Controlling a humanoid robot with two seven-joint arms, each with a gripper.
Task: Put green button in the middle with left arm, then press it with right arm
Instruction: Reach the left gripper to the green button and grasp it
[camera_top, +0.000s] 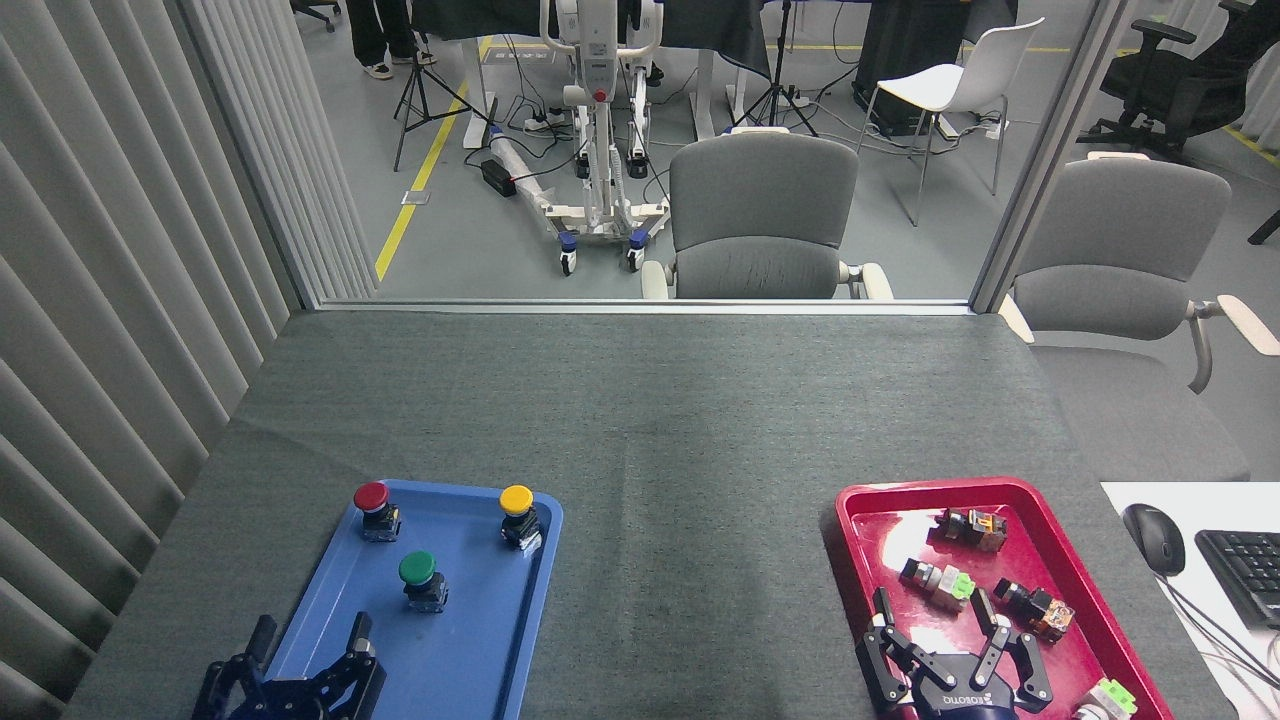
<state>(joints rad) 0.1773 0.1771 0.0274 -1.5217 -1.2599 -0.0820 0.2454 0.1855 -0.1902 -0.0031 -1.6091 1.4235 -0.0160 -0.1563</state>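
I see the bare grey middle (690, 520) between my blue tray (480, 660) and red tray (1100, 590), both grippers (left (310, 638), right (945, 615)) fingers spread, holding nothing, green button (420, 578) upright in the blue tray.

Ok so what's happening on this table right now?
A two-armed robot is setting up to move the green button, which stands untouched in the blue tray beside a red button and a yellow button. The left gripper hovers open near it. The right gripper waits open over the red tray.
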